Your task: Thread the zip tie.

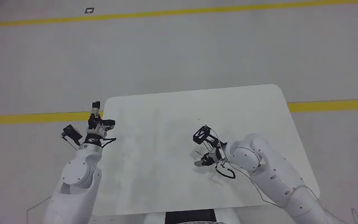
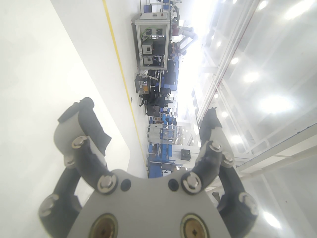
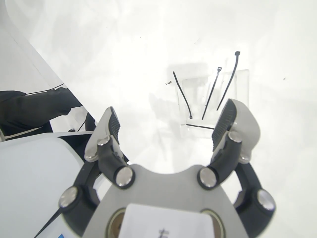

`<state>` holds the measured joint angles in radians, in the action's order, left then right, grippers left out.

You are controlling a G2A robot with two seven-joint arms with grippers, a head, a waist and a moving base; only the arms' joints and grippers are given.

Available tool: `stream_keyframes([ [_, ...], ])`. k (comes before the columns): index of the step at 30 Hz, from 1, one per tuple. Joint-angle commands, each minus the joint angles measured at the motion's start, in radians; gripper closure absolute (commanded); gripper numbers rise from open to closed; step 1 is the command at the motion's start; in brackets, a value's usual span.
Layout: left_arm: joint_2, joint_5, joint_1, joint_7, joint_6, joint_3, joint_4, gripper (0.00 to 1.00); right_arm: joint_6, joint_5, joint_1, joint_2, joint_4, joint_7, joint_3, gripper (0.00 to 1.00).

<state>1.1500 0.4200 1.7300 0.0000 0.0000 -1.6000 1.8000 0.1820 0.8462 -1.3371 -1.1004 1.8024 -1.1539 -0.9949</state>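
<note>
Left gripper (image 2: 148,108), right gripper (image 3: 171,107) (ribbed pads): fingers apart; thin black zip ties (image 3: 211,94) on clear tray (image 3: 241,87).

A white table (image 1: 168,120) stands across a yellow floor line (image 1: 33,118).

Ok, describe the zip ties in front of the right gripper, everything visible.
Four thin black zip ties, plastic by the look, lie loose and unthreaded on a clear tray on the white table. Three fan out, each with a small square head at one end. The fourth lies crosswise, one end hidden behind a finger of the open right gripper.
</note>
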Motion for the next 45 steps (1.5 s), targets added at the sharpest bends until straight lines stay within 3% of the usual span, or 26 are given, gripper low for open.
stream_keyframes([
  [1, 0.0, 0.0, 0.0, 0.0, 0.0, 0.0, 0.0, 0.0, 0.0, 0.0, 0.0, 0.0, 0.0, 0.0, 0.0, 0.0],
  [6, 0.0, 0.0, 0.0, 0.0, 0.0, 0.0, 0.0, 0.0, -0.009, 0.019, -0.001, 0.0, 0.002, 0.014, 0.007, 0.0],
  [16, 0.0, 0.0, 0.0, 0.0, 0.0, 0.0, 0.0, 0.0, -0.141, 0.088, 0.034, -0.011, 0.028, -0.062, 0.062, 0.0],
  [45, 0.0, 0.0, 0.0, 0.0, 0.0, 0.0, 0.0, 0.0, -0.099, 0.118, 0.017, -0.01, 0.013, 0.018, 0.075, 0.0],
])
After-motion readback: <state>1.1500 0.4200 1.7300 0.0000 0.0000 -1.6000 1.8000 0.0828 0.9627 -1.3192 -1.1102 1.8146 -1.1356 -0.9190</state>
